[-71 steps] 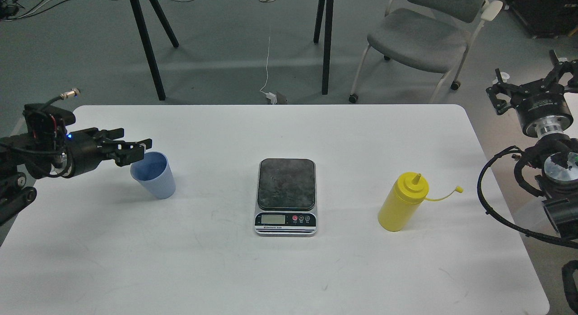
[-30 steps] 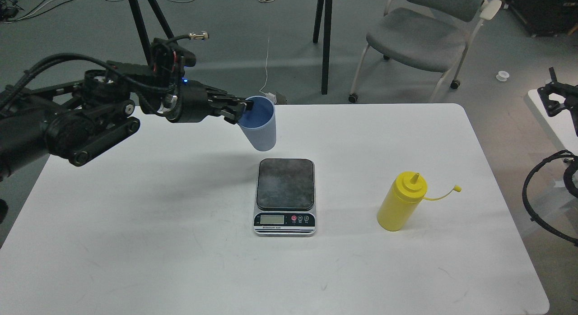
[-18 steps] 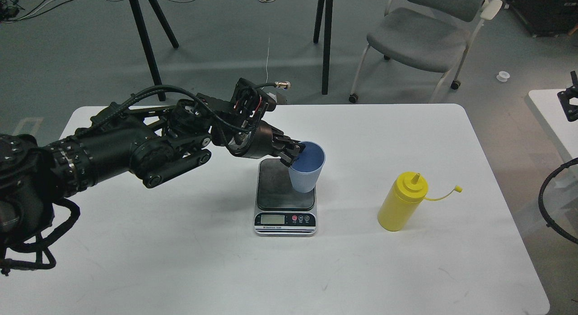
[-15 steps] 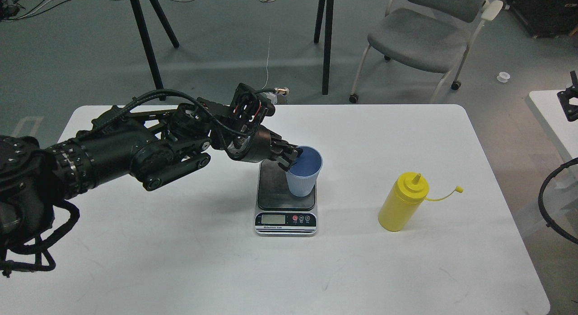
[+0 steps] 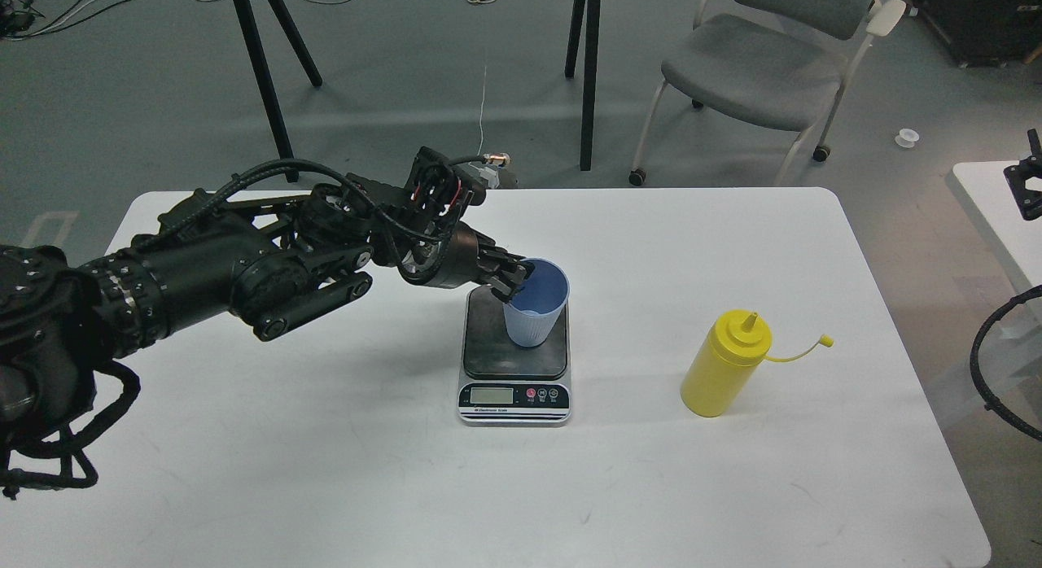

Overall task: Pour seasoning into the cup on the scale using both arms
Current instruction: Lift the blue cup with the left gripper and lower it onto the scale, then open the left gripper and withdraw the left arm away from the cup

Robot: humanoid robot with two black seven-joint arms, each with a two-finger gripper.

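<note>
The light-blue ribbed cup stands on or just over the dark plate of the scale at the table's middle; I cannot tell if its base touches. My left gripper is shut on the cup's left rim, one finger inside and one outside. The yellow seasoning bottle stands upright to the right of the scale, its cap hanging on a tether to the right. Of my right arm only a black part shows at the right edge; its gripper's fingers cannot be made out.
The white table holds only these things. A grey chair and black table legs stand behind the far edge. A black cable loop hangs off the right side.
My left arm carried the cup from the table's left, up and over, and lowered it onto the scale's plate. In the last half second the cup moved slightly left. The right arm withdrew to the right.
</note>
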